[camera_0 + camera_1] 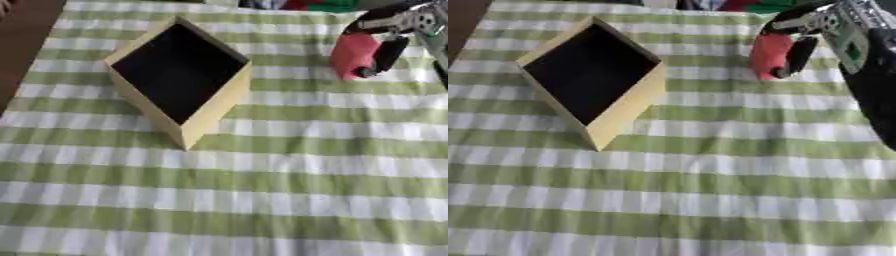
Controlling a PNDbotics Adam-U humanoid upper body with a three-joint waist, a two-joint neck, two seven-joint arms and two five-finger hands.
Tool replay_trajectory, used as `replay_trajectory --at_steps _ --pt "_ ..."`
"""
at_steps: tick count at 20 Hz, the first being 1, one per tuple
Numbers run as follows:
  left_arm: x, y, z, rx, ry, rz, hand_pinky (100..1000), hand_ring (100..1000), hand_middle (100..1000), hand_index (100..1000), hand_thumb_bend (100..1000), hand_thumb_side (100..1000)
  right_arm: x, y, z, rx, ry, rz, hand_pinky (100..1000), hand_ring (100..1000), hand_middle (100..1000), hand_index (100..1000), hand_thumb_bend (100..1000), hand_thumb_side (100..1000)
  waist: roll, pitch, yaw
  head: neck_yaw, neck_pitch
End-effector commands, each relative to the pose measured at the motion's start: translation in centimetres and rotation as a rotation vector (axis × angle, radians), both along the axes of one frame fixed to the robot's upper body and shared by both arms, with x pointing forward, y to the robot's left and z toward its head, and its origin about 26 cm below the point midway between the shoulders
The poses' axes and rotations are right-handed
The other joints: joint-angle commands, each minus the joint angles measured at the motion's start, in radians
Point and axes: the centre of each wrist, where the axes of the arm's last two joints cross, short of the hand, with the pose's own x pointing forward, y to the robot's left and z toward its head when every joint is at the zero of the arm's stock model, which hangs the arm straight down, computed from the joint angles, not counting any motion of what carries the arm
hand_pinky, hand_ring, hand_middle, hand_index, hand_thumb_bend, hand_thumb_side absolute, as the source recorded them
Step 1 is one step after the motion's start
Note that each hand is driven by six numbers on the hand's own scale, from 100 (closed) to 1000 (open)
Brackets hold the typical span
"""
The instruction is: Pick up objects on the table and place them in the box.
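The red object point(353, 55) sits up in the far right of the scene, caught in the right robot hand point(385, 54), whose dark fingers curl round its side so that the thing is carried rather than resting loose. It looks like a stubby red cylinder, though I can't tell more than its colour and rounded shape. Whether it is lifted clear of the cloth or just touching it I can't tell. Held this way, with the arm point(872, 75) coming in from the upper right, it seems ready to be swung leftward toward the box point(179, 80).

That box stands well apart to the left, a pale wooden one with a dark inside, turned corner-on toward me so its opening faces up. I can see nothing inside it, which suggests the sorting is at an early stage, or at least that this piece has not gone in yet.

Between the two lies only the green and white striped cloth point(262, 190) spread over the surface, slightly rumpled, with nothing standing in the path. At the far edge there is a jumble of red and green things point(311, 5), too unclear to name. The left robot hand shows nowhere.
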Motion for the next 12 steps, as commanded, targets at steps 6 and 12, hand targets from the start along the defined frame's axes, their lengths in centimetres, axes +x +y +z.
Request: replay_trajectory --at_steps 6,12 --pt "-0.2 0.0 0.6 0.012 -0.017 0.000 1000 487 500 743 100 153 -0.4 1.2 2.9 0.048 -0.115 0.021 842 854 633 713 100 100 0.001 -0.033 -0.010 -0.005 -0.007" --pt "-0.2 0.1 0.6 0.013 -0.017 -0.001 1000 488 501 744 100 153 -1.1 2.7 4.3 0.061 -0.152 0.068 837 849 630 708 100 100 0.001 -0.044 -0.019 -0.004 -0.001"
